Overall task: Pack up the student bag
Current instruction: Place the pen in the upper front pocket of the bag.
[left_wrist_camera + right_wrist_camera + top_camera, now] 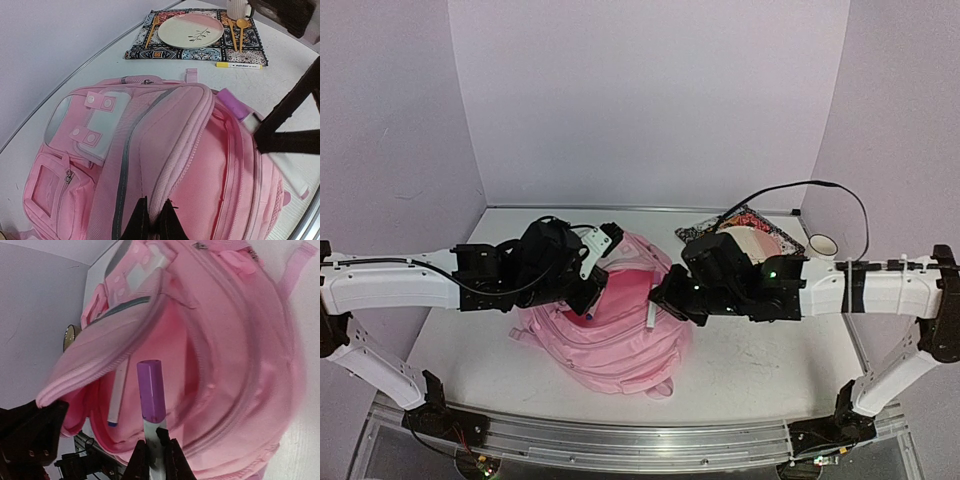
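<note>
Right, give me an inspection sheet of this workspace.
Surface: white table.
Job's things: student bag lying open; purple-capped marker at its mouth; white pen inside.
Clutter: placemat with plate and mug; yellow marker beside it.
Grippers: left pincer shut on the bag's flap; right pincer shut on the purple-capped marker.
Cables: black cable arcing over the right arm.
Surroundings: lilac walls.

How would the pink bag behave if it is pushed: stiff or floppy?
Probably floppy: the student bag is soft fabric, and its flap bends where the left end effector pinches it. It would likely slide, not roll, since it lies flat on the table.
</note>
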`<state>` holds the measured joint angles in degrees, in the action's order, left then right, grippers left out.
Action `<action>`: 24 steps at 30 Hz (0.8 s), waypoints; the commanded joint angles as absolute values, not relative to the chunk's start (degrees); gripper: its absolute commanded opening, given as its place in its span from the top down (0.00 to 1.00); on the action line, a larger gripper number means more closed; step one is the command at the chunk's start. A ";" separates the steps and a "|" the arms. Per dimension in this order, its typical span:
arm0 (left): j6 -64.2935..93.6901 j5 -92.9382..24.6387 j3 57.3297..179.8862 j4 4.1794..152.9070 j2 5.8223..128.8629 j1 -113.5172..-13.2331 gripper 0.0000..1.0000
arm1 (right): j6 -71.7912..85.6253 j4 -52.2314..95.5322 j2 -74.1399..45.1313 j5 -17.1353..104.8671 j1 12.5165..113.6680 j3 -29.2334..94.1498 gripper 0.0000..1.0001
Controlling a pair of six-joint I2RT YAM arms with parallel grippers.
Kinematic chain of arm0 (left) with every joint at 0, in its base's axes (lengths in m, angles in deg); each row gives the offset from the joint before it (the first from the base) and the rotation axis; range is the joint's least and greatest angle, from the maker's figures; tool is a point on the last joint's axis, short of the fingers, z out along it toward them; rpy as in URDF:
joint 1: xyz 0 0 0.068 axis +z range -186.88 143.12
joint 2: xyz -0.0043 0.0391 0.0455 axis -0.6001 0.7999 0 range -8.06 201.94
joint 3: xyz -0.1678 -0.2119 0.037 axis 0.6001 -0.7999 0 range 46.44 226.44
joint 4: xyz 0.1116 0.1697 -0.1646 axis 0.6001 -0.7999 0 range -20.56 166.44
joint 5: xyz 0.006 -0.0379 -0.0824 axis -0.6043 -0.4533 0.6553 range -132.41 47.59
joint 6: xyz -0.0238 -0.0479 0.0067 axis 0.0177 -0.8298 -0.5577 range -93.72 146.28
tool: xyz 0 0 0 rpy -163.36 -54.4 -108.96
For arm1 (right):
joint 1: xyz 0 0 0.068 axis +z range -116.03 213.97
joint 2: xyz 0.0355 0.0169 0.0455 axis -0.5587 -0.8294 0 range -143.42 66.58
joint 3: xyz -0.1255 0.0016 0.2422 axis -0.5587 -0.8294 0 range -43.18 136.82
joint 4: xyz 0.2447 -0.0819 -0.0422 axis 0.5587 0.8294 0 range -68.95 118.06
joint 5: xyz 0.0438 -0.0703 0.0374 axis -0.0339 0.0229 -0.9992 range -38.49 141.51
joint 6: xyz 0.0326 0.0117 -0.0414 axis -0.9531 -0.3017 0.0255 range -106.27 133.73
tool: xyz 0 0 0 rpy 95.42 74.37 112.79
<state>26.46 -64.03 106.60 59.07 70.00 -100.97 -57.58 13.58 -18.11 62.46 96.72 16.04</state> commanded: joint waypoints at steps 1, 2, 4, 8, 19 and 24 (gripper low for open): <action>26.77 -62.09 107.77 65.40 67.97 -100.86 1.00 | -60.53 7.52 -24.34 63.46 97.88 23.00 1.00; 26.78 -61.57 107.72 65.45 67.69 -100.86 1.00 | -61.18 7.05 -25.90 63.39 97.89 24.07 1.00; 26.91 -60.51 107.67 65.47 66.98 -100.86 1.00 | -62.32 6.29 -28.53 63.54 97.91 25.88 1.00; 27.23 -57.86 107.45 65.77 65.53 -100.86 1.00 | -65.17 5.84 -33.73 64.11 97.98 29.29 1.00; 27.06 -51.60 106.00 68.26 62.87 -100.77 1.00 | -69.15 4.05 -44.13 62.58 98.03 37.06 0.97; 26.81 -51.55 105.88 68.53 62.91 -100.59 1.00 | -68.37 2.34 -45.34 61.49 97.93 38.12 0.76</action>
